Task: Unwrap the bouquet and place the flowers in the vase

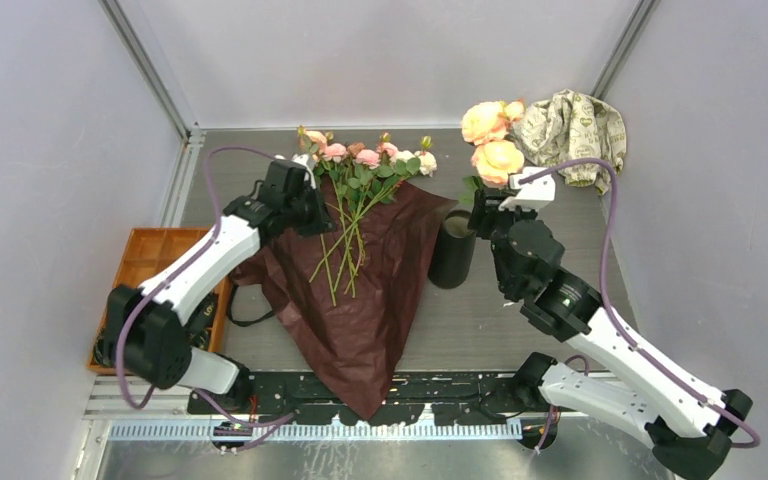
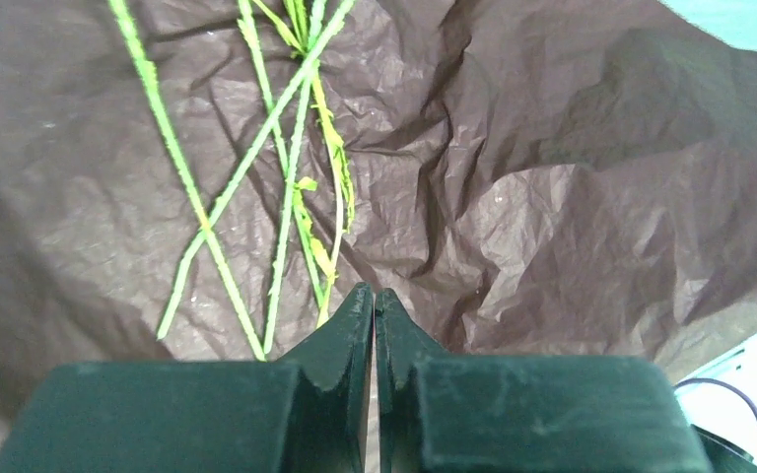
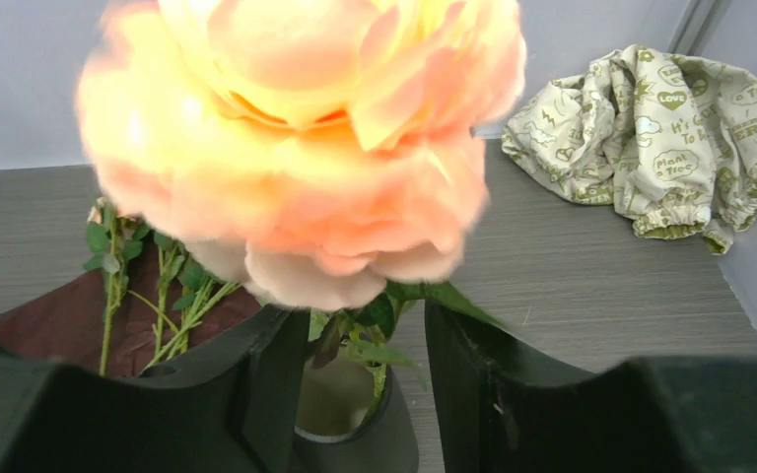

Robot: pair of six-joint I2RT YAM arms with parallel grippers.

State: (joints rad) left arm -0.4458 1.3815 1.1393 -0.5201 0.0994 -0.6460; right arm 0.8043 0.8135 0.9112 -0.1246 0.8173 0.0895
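Two peach roses [image 1: 498, 158] over the vase [image 1: 452, 255].
My right gripper [image 3: 360, 320] gapes, left gripper [image 2: 375, 315] pinched empty; I'd guide them straight down.

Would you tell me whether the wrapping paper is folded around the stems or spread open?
Spread open: the wrapping paper lies flat and crumpled, with the bare stems lying loose on top.

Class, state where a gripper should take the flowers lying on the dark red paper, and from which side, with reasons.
I would grip the stems just below the leaves, where they bunch together, coming down from above, jaws across them. They lie flat on the paper, fanning apart lower down.
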